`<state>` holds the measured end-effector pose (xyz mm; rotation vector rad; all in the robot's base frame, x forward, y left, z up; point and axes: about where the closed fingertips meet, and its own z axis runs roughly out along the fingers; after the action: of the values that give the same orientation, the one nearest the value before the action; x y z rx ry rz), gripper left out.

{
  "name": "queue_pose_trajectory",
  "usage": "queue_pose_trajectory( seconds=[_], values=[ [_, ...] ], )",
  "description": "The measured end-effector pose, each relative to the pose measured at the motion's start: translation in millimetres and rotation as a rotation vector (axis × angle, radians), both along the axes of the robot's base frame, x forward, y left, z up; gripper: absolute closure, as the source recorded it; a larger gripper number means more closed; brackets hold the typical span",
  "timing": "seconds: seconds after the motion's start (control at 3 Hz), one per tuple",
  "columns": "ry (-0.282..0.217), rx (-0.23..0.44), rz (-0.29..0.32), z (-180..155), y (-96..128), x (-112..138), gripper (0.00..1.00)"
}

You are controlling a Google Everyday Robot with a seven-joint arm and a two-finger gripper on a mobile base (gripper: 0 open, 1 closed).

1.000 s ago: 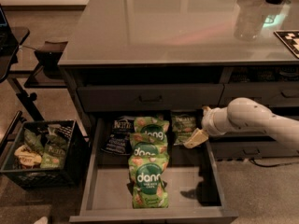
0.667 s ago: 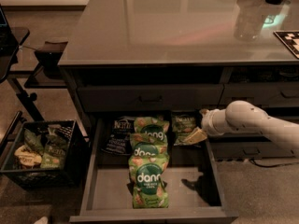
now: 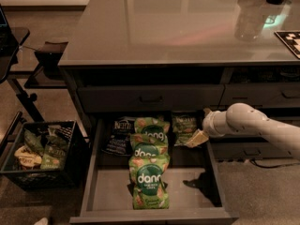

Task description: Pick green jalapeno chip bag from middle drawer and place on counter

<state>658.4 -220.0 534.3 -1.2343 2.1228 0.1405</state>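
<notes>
The middle drawer is pulled open below the counter. The green jalapeno chip bag lies at the drawer's back right, dull green with a pale label. My gripper reaches in from the right on a white arm. It is low over the drawer's right side, at the lower right corner of the jalapeno bag. I cannot tell whether it touches the bag. Three bright green dang bags lie in a row down the middle of the drawer. A dark Kettle bag lies at the back left.
A black crate with several snack bags stands on the floor to the left. Closed drawers with dark handles sit above and to the right. A dark table leg and stool stand at the far left. A checkered marker lies on the counter's right edge.
The arm has edged slightly left and down at the drawer's right side. The gripper stays beside the jalapeno bag. The bags have not moved.
</notes>
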Motion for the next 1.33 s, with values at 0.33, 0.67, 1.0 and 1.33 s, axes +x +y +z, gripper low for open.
queue_pose_trajectory(
  seconds=[0.33, 0.67, 1.0, 1.33],
  values=[
    [-0.001, 0.001, 0.000, 0, 0, 0, 0.00],
    [-0.006, 0.037, -0.023, -21, 0, 4, 0.09],
    [0.010, 0.060, -0.034, -48, -3, 16, 0.09],
    [0.011, 0.068, -0.029, -65, -4, 30, 0.08]
  ],
)
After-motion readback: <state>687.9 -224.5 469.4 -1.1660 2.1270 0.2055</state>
